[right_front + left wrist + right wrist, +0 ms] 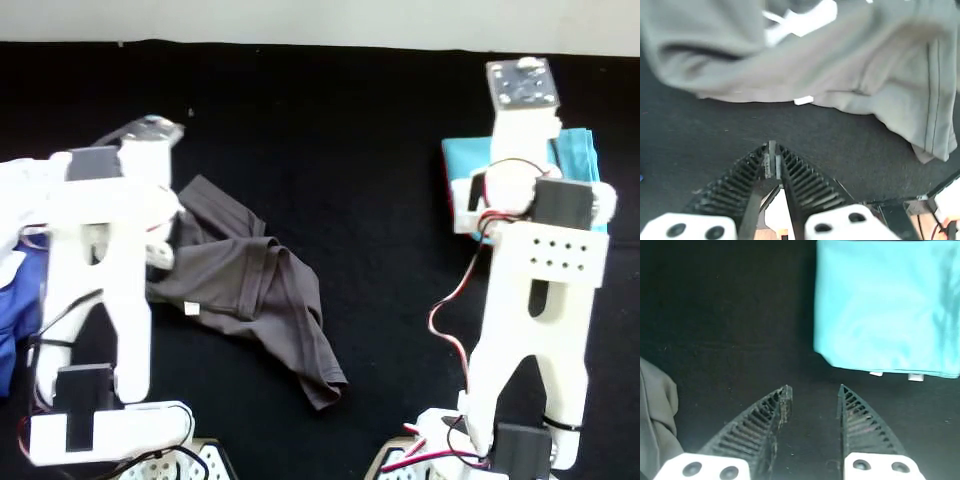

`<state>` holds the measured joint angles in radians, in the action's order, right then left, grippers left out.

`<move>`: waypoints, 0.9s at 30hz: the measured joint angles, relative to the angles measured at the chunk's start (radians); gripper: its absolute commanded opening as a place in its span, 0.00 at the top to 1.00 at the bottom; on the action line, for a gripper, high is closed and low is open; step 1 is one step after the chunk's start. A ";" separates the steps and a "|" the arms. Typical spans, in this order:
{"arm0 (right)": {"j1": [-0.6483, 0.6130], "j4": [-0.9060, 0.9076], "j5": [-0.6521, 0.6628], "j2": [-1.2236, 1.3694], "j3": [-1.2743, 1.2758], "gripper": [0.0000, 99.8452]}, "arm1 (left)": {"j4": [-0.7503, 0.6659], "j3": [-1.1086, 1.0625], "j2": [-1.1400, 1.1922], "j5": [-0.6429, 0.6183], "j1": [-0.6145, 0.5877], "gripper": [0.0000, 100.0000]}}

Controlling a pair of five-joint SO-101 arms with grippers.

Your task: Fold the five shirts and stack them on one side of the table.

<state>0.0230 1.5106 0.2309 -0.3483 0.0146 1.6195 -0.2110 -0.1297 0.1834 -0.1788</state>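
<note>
A crumpled dark grey shirt [250,290] lies left of the table's middle, a small white tag showing on it. My left gripper [772,150] is shut with nothing between its fingers, low over the black table just short of the grey shirt's [840,65] edge. A folded teal shirt [465,165] lies at the back right, partly under the right arm [545,250]. My right gripper [814,389] is open and holds nothing, a little short of the teal shirt's [885,305] near edge. A fold of the grey shirt [655,425] shows off to one side.
Blue cloth [15,300] and white cloth [20,190] lie bunched at the table's left edge behind the left arm [100,220]. Bare black tabletop [390,200] separates the grey shirt from the teal one.
</note>
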 measured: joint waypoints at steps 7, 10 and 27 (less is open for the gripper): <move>-0.034 -0.032 -0.011 0.002 0.083 0.85 | -0.196 -0.212 0.000 -0.176 0.195 0.79; -0.034 -0.032 -0.011 0.002 0.084 0.85 | -0.330 -0.295 0.000 -0.215 0.238 0.79; -0.034 -0.032 -0.011 0.002 0.084 0.85 | -0.589 -0.354 0.221 -0.227 0.253 0.83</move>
<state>-0.0107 1.4784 0.2202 -0.3468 0.0990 1.0303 -0.5654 0.0913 -0.0437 0.0744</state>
